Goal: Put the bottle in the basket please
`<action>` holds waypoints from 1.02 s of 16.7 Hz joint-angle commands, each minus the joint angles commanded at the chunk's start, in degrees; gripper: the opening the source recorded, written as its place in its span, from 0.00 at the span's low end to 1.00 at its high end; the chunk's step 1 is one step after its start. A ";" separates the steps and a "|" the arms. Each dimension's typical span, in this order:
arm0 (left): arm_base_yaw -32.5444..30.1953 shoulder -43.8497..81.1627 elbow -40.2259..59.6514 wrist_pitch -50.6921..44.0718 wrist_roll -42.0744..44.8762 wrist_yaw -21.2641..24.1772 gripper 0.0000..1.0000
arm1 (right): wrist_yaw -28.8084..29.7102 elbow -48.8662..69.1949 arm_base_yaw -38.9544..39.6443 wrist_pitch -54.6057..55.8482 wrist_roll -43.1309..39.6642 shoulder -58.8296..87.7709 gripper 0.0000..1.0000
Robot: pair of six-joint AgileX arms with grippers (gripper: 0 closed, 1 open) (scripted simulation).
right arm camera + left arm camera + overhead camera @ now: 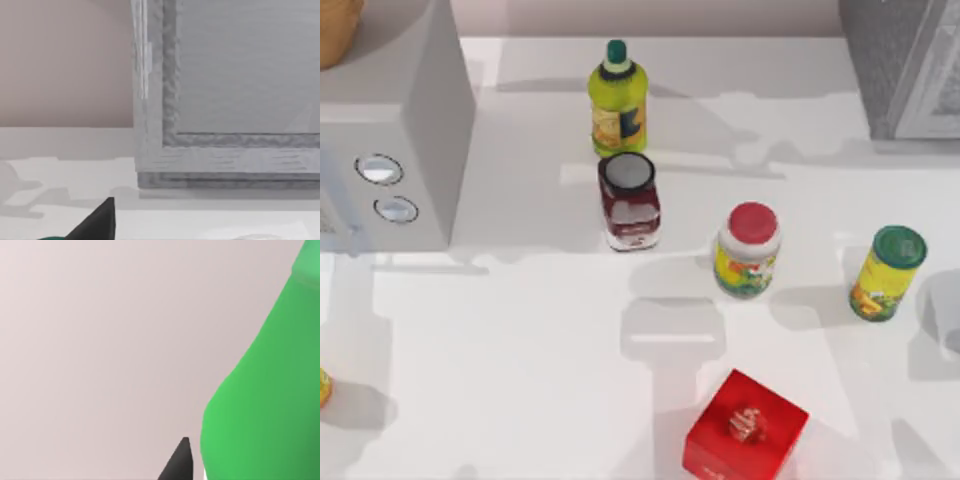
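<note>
- Jaws of the left arm: one dark fingertip (pixel 177 465) shows in the left wrist view, right beside the bottle (pixel 265 400), whose green body looms close against a plain pale wall. Whether the jaws pinch the bottle cannot be told.
- Jaws of the right arm: one dark fingertip (pixel 97 222) shows in the right wrist view, facing a grey cabinet (pixel 225 95) at the surface's far right; whether they are spread or pressed together cannot be told.
- In the top view, the basket (pixel 335 30) shows as a tan curved edge at the far left corner, on top of the grey appliance (pixel 390 130) with two round knobs.
- On the white surface (pixel 520 370) stand a yellow-green bottle (pixel 617 100) with a dark green cap, and just in front of it a dark red jar (pixel 629 202) with a white lid.
- Farther right stand a red-lidded jar (pixel 748 250) and a yellow jar (pixel 888 272) with a green lid, well apart.
- A red box (pixel 745 428) sits near the front edge.
</note>
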 joint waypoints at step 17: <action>-0.81 7.60 -1.70 9.32 -0.07 -0.69 0.00 | 0.00 0.00 0.00 0.00 0.00 0.00 1.00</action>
